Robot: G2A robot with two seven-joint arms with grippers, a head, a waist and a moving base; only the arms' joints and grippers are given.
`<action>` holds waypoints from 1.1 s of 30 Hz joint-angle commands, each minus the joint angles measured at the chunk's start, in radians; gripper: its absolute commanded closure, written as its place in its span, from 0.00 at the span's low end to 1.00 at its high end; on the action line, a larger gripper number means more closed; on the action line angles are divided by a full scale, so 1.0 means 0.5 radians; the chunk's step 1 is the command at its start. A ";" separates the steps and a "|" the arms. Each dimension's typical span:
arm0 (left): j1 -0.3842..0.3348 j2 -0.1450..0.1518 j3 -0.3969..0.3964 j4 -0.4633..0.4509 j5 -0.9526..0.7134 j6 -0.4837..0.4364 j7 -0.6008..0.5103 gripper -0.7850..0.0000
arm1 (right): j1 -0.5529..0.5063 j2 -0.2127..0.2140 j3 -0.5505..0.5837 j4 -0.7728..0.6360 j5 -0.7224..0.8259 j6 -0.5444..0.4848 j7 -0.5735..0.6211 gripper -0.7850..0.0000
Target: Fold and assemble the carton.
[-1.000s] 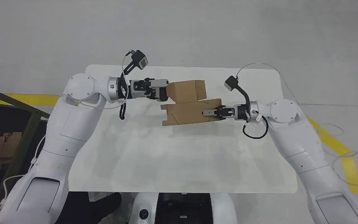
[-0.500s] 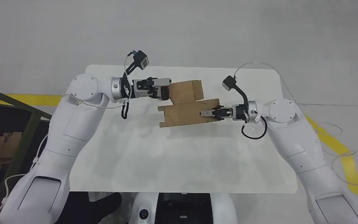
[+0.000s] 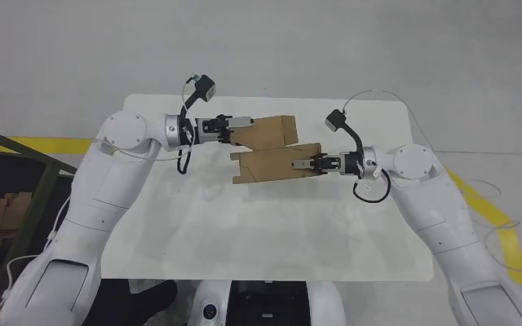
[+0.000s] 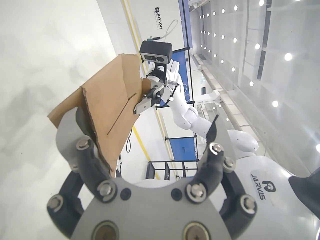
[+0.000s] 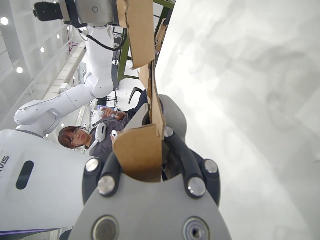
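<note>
Table: white top (image 3: 269, 244), under both arms. The carton looks lifted off it, prob. so the panels can swing freely.
Carton: brown corrugated blank (image 3: 273, 155), over the mid-table toward the far side, spanning betw. the two grippers. The far panel is tilted up. The nearer panel lies flatter, w/ notched flaps at its left end. It is partly opened, not yet a box.
R gripper: (image 3: 302, 163) clenched on the carton's right edge, w/ cardboard sandwiched betw. its fingers in the right wrist view. Prob. the anchor, holding one side fixed while the other side gets worked.
L gripper: (image 3: 238, 124) released, jaws spread wide, at the carton's left end by the raised panel.
L finger: one finger (image 4: 67, 128) lies against the panel's edge and the other is well apart from it, so it braces or nudges rather than grips. My read: it sets the panel angle w/o crushing the board.
Stage: early. The body is being squared and the flaps are unfolded.
Risk: a single-edge clamp could let the board twist or slip.
</note>
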 commanded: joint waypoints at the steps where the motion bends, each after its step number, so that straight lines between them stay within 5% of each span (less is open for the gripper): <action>1: 0.003 0.000 0.000 -0.003 0.013 0.004 0.010 0.00 | -0.002 0.001 0.002 -0.003 0.000 0.002 0.000 1.00; 2: 0.004 0.001 0.000 -0.002 0.022 0.005 0.018 0.01 | -0.003 0.001 0.003 -0.005 -0.001 0.003 0.000 1.00; 9: 0.002 0.000 0.003 0.023 0.045 0.014 0.026 0.51 | -0.006 0.003 0.006 -0.020 0.002 0.006 -0.006 1.00; 24: -0.018 0.001 0.018 0.060 0.131 0.056 0.033 0.67 | -0.008 0.007 0.010 -0.048 -0.015 0.015 -0.012 1.00; 33: -0.005 0.007 0.005 0.047 0.177 0.071 0.050 0.86 | -0.015 0.010 0.015 -0.062 -0.027 0.034 -0.026 1.00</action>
